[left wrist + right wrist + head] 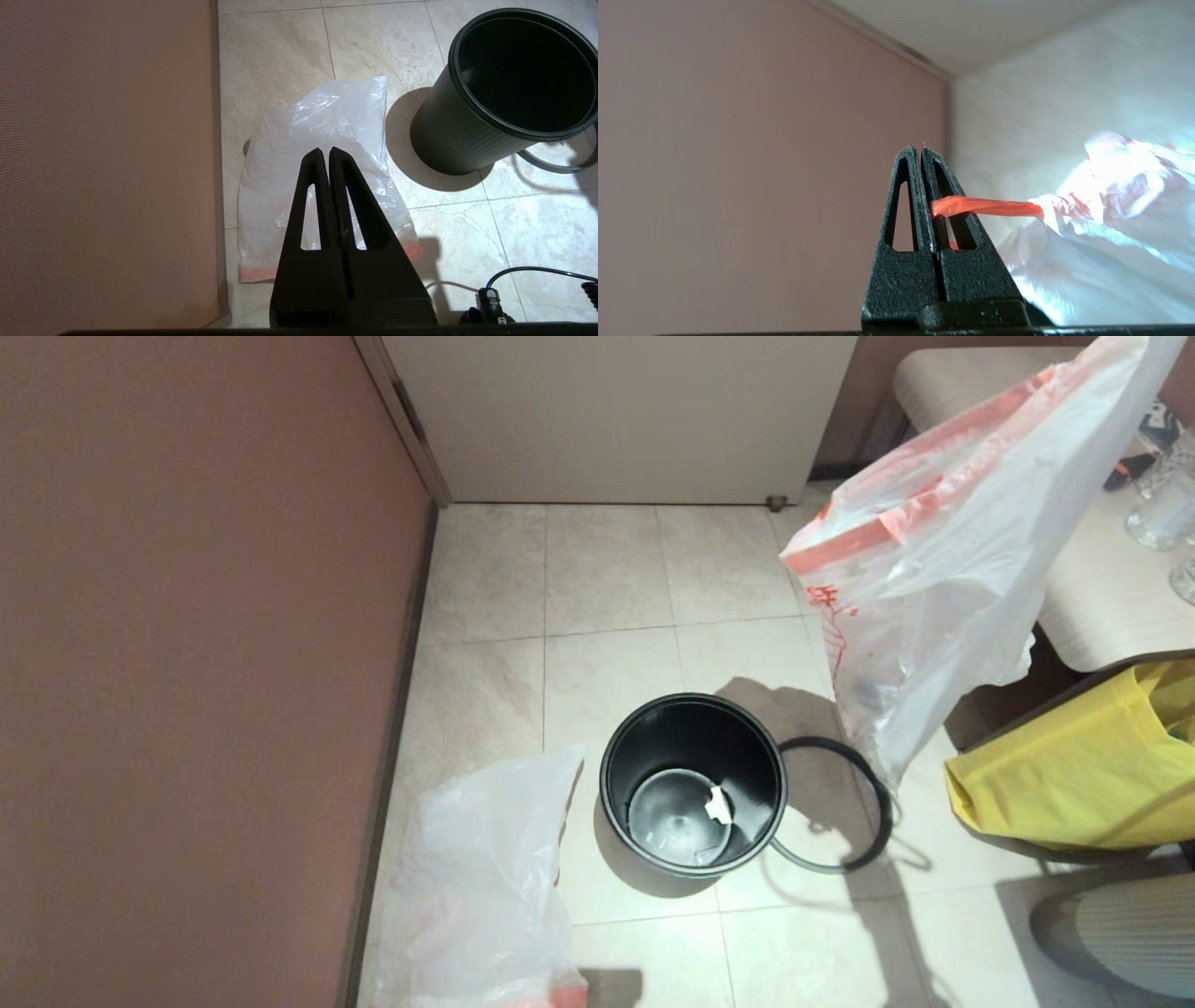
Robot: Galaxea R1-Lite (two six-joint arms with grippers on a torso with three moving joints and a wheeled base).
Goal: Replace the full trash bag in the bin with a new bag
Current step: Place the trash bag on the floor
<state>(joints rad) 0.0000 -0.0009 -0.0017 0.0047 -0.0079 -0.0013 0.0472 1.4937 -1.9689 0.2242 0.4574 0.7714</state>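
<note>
The bin (691,728) stands upright on the tiled floor, holding only a paper scrap (717,805). Its grey ring (873,793) lies against its right side. The full trash bag (943,579) hangs in the air right of the bin, with an orange band and red lettering. My right gripper (921,151) is shut on its red-orange drawstring (990,206), and the bag (1111,233) hangs beside the fingers. The new bag (485,868) lies limp and flat on the floor left of the bin. My left gripper (325,151) hovers above this bag (322,121), shut and holding nothing. The bin (458,135) is off to one side.
A brown wall (187,663) runs along the left and a white door (616,411) closes the back. A yellow fabric bag (1074,775) and a pale table (1111,597) with glassware stand on the right. A ribbed grey object (1120,924) sits at the lower right.
</note>
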